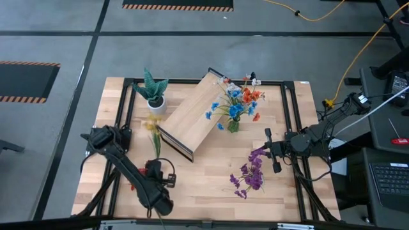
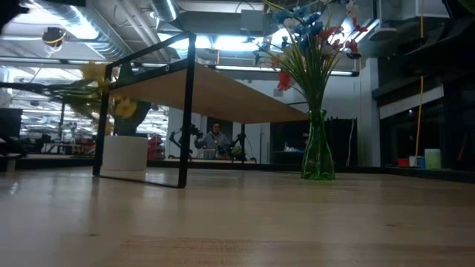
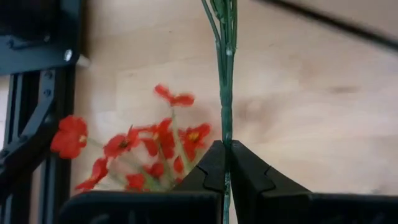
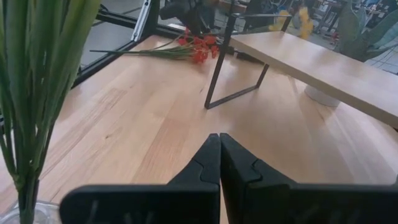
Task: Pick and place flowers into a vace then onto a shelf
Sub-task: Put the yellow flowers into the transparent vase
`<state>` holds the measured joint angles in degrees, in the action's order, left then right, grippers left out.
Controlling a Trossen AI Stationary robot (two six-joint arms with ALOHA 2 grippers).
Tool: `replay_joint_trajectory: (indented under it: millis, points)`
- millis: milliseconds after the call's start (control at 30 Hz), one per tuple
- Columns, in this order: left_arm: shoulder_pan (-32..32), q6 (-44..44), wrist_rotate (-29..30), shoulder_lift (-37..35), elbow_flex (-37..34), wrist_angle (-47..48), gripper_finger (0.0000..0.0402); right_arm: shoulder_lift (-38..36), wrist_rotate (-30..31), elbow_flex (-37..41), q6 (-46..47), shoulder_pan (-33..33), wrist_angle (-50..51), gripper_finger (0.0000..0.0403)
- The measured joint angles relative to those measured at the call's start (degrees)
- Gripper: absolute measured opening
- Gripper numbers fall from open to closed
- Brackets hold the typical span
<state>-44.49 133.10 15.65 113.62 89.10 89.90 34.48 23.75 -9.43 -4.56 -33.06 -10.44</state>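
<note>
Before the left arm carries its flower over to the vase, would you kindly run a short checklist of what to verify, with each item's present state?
1. Left gripper shut on the yellow flower's stem: ok.
2. Vase upright on the table: ok.
3. Room in the vase's neck, already packed with stems: cannot tell.
4. Right gripper shut, empty, parked beside the vase: ok.
5. Red flowers lying under the left gripper, clear of its fingers: ok.
6. Shelf clear of the path between gripper and vase: ok.
</note>
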Motion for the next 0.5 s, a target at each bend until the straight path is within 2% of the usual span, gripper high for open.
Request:
replay_joint_trajectory:
  millis: [333, 500]
  points:
    - [-0.2, -0.4, 5.8, -0.6, 0.3, 0.1, 0.0004, 0.0, 0.0, 0.0, 0.0, 0.0, 0.1, 0.0]
    - [-0.9, -1.7, 12.4, -0.7, 1.1, 0.1, 0.0004, 0.0, 0.0, 0.0, 0.0, 0.0, 0.0, 0.0001]
